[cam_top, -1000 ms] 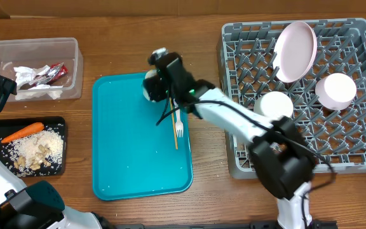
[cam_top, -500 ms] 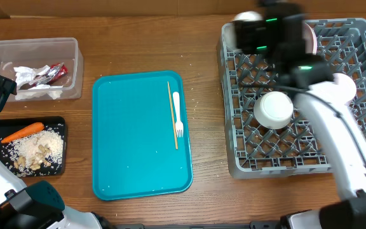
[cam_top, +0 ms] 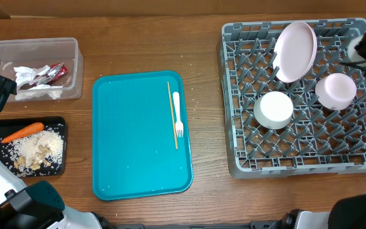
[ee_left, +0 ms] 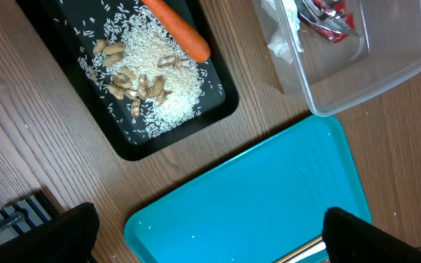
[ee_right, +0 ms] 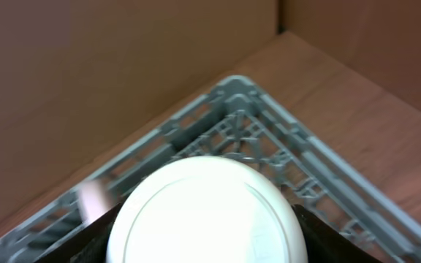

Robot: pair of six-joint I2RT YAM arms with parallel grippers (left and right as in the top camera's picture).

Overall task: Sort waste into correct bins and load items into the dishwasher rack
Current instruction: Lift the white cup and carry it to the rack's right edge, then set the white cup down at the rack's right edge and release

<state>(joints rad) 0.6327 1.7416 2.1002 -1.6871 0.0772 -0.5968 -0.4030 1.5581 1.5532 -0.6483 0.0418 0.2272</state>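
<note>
change: your right gripper (cam_top: 364,48) has left the teal tray (cam_top: 132,140) and now hangs over the far right corner of the dishwasher rack (cam_top: 227,114), clamped on the white cup (ee_right: 205,212) | left gripper (ee_left: 210,234): wide open, empty | next for you: release cup; white fork (cam_top: 177,114) and wooden stick (cam_top: 172,114) wait on tray

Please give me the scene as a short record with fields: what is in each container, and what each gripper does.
Rack: dishwasher rack holds pink plate on edge, white bowl, pinkish bowl
Serving area: teal tray holds white fork beside wooden stick
Dry waste: clear tub holds napkins, red wrapper
Food waste: black tray holds carrot, food scraps
Left arm: left gripper open, empty
Right arm: right gripper shut on white cup, above the rack's far right corner
</note>
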